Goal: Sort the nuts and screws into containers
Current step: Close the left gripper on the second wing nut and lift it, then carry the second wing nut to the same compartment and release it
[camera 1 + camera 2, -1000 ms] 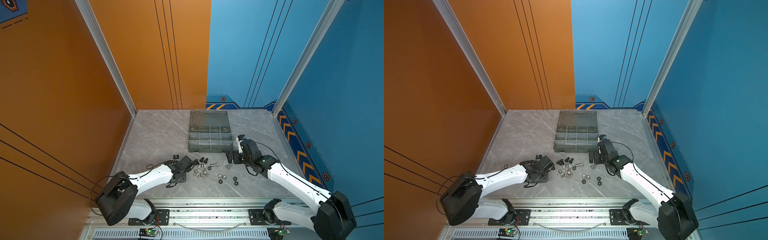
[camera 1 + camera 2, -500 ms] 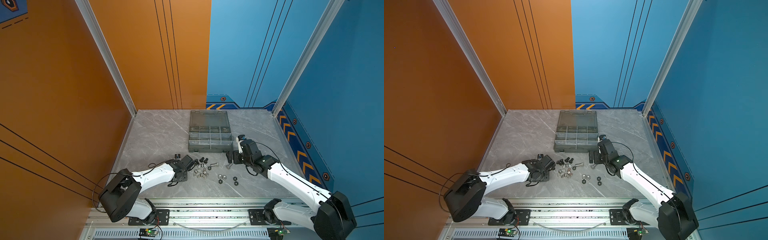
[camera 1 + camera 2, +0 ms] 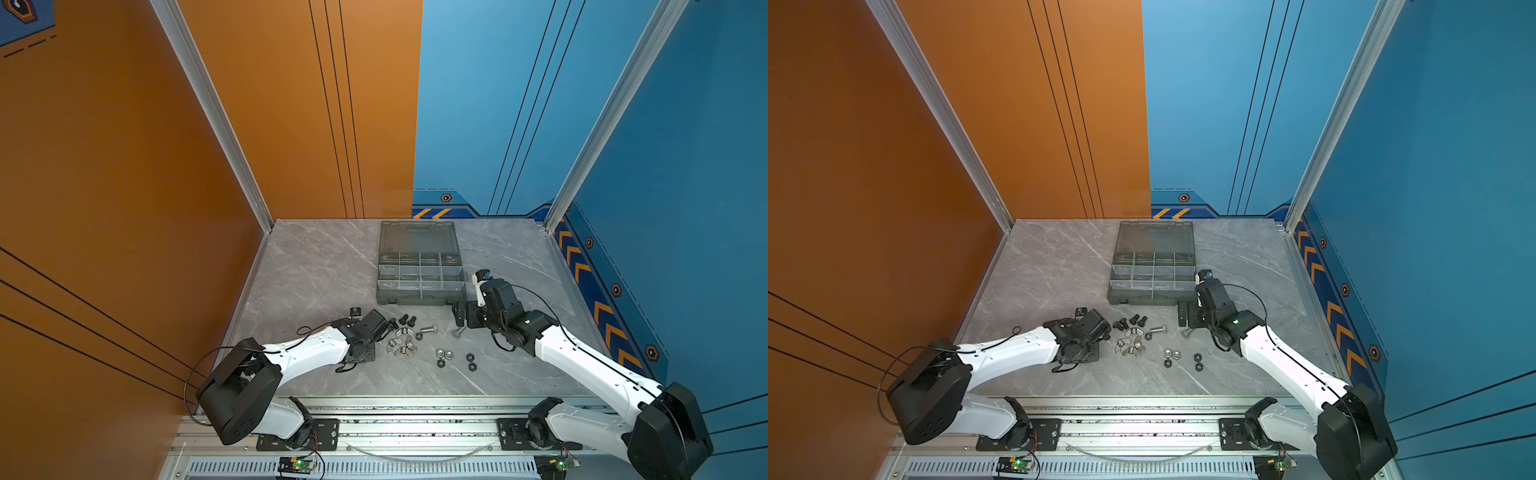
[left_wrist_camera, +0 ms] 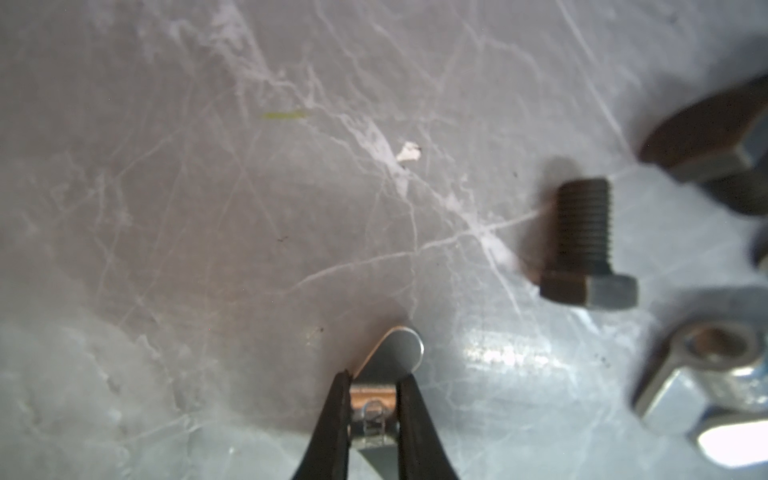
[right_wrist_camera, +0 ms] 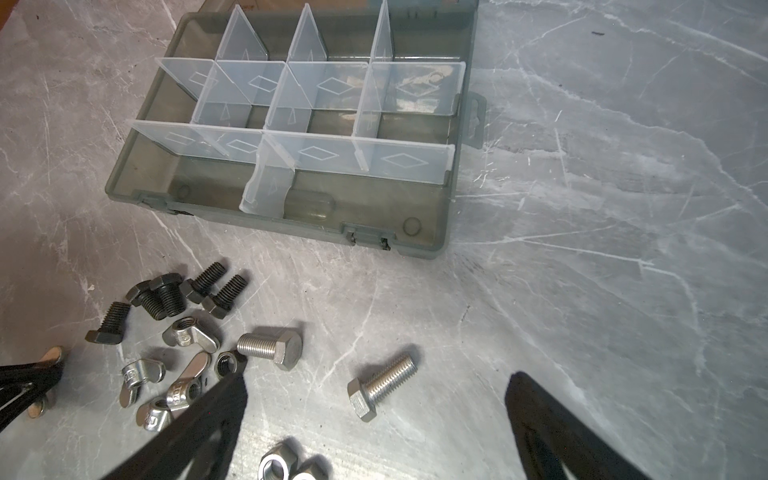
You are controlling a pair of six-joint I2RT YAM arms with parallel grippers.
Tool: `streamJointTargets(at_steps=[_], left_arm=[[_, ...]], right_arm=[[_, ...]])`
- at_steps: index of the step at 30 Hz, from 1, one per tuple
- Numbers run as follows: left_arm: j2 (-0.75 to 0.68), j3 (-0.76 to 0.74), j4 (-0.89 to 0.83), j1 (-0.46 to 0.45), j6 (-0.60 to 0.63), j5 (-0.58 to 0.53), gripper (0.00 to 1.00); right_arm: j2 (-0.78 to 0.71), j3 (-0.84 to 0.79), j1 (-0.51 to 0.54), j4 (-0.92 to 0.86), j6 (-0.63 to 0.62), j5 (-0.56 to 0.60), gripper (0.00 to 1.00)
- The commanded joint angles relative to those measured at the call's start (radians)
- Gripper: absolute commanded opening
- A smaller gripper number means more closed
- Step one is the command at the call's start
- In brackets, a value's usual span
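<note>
Our left gripper [image 4: 371, 384] is pinched narrow on a wing nut [image 4: 395, 353], low over the table [image 4: 208, 208] at the left end of the loose parts. Our right gripper [image 5: 377, 378] stands wide, holding nothing, by a silver bolt [image 5: 382, 384]. More wing nuts [image 5: 143, 372], black bolts [image 5: 166, 297] and hex nuts [image 5: 276, 463] lie just near of the case [image 3: 419, 297], its lid [image 3: 417, 237] open.
</note>
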Motion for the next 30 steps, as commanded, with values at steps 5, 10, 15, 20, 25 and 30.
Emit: streamJointTargets(at_steps=[5,10,15,20,25,30], left_arm=[[-0.016,0.004,-0.026,0.006,0.002,0.01,0.0],[-0.067,0.065,-0.023,0.031,0.062,0.021,0.0],[-0.116,0.178,0.029,0.093,0.163,0.021,0.0],[-0.056,0.303,0.146,0.184,0.243,0.091,0.0],[0.077,0.47,0.223,0.243,0.302,0.136,0.0],[0.237,0.611,0.276,0.278,0.323,0.208,0.0]], right_arm=[[-0.016,0.018,0.004,0.013,0.01,0.016,1.0],[-0.026,0.019,0.004,0.006,0.007,0.021,1.0],[-0.04,0.007,0.0,0.008,0.006,0.033,1.0],[-0.05,-0.009,-0.002,0.02,0.014,0.035,1.0],[-0.064,-0.018,-0.002,0.012,0.028,0.038,1.0],[-0.081,-0.032,-0.003,0.014,0.04,0.041,1.0]])
